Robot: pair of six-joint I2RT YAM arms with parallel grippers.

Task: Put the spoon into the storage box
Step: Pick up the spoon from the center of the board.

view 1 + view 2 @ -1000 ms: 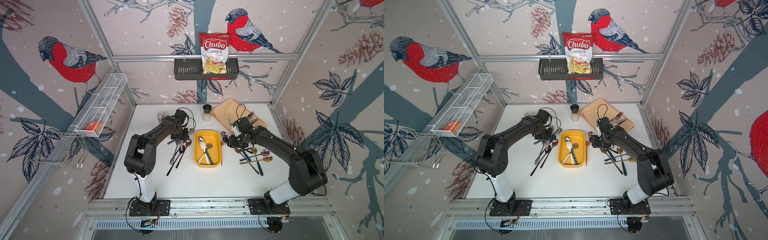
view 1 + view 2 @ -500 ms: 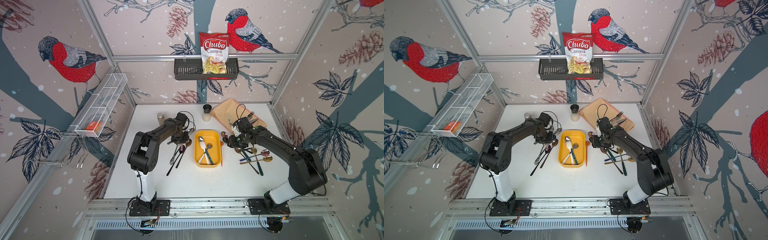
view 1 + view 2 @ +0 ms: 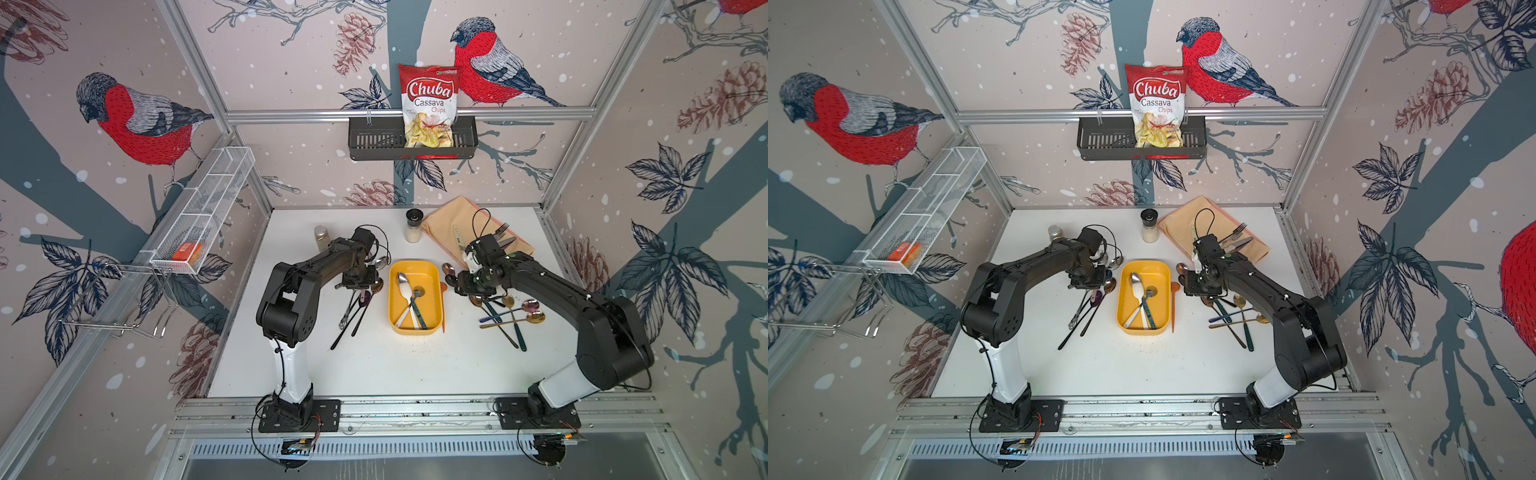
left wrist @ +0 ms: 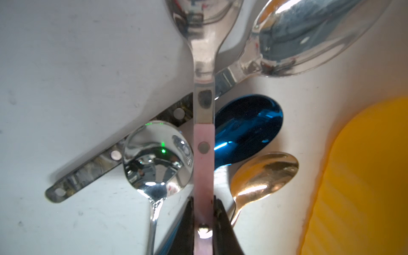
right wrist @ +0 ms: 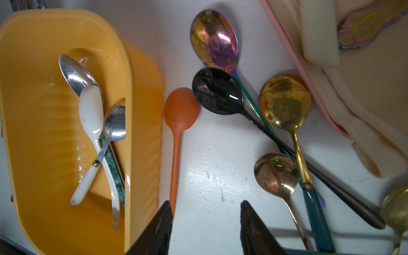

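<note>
The yellow storage box (image 3: 432, 274) lies mid-table between both arms, with several spoons in it (image 5: 90, 110). In the left wrist view my left gripper (image 4: 204, 206) is shut on the pink handle of a silver-bowled spoon (image 4: 203, 141). That spoon lies in the pile left of the box, across a steel spoon (image 4: 298, 39) and beside a blue one (image 4: 247, 130) and a gold one (image 4: 262, 176). My right gripper (image 5: 206, 209) hangs open over bare table just right of the box. An orange spoon (image 5: 180, 110) lies by one fingertip (image 5: 163, 218).
More spoons lie crossed at the right (image 3: 507, 311). At the back stand a salt shaker (image 3: 413, 226) and a jar (image 3: 321, 237). A tan cloth (image 3: 449, 216) holds a fork and a knife. A dark wall basket (image 3: 374, 141) holds a chips bag; a mesh basket (image 3: 203, 220) hangs left.
My left gripper has closed on the pink spoon handle, and the left arm's elbow has shifted a little. The right arm has not moved.
</note>
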